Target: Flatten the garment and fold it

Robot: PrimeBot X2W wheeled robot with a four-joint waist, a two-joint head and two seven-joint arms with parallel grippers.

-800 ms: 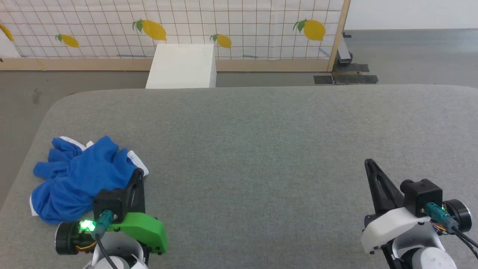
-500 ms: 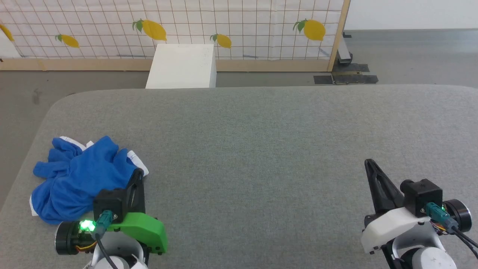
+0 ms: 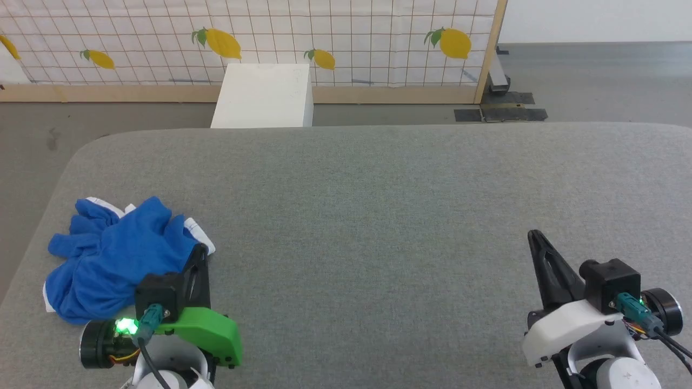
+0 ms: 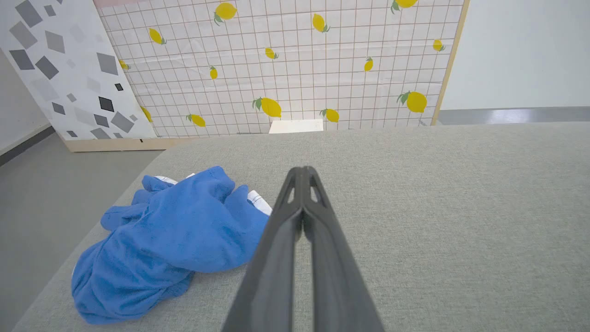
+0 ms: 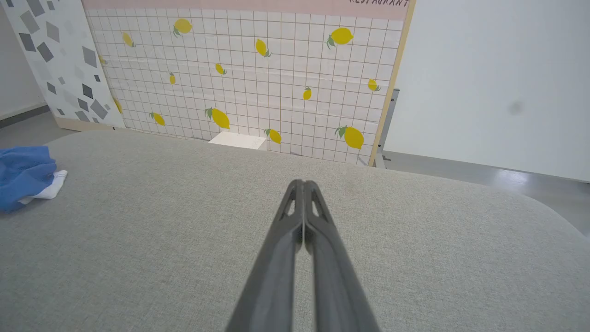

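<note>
Now, your garment (image 3: 113,259) lies crumpled by the grey tabletop's (image 3: 367,205) left edge. Your left gripper (image 3: 202,248) is just beside it, fingers pressed together. A white box (image 3: 263,97) stands beyond the far edge. Your right gripper (image 3: 532,234), fingers together too, sits near the front right corner.

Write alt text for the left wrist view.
A crumpled blue garment with white trim lies near the left edge of a grey fabric surface. The left gripper, jaws shut, points beside it toward a lemon-print wall.
</note>
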